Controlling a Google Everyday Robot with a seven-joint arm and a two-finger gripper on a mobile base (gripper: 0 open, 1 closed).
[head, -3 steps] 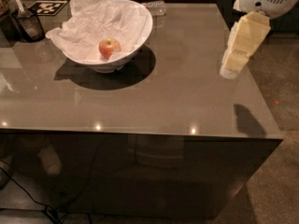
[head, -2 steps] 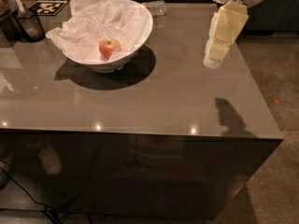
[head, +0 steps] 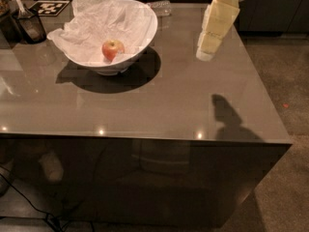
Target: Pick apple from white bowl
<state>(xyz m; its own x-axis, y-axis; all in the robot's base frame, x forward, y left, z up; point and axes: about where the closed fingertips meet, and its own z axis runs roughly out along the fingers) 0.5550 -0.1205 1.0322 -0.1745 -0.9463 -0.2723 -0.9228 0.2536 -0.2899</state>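
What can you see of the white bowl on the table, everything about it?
The white bowl is wide and glossy with flaring sides, ceramic by its look. It stands upright on the dark table, toward the far left. Crumpled white tissue paper lines it and spills over the rim. The apple rests inside on the paper. The gripper hangs in the air to the bowl's right, clear of it.

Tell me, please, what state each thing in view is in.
Large glossy white bowl: upright on the glossy brown table, lined with crumpled white tissue.
Small round red apple: lying on the tissue inside the bowl, ungrasped.
Small dark cup: upright, far left, utensil in it.
Cream-coloured tool: hovers above the table, right of the bowl, apart from it.
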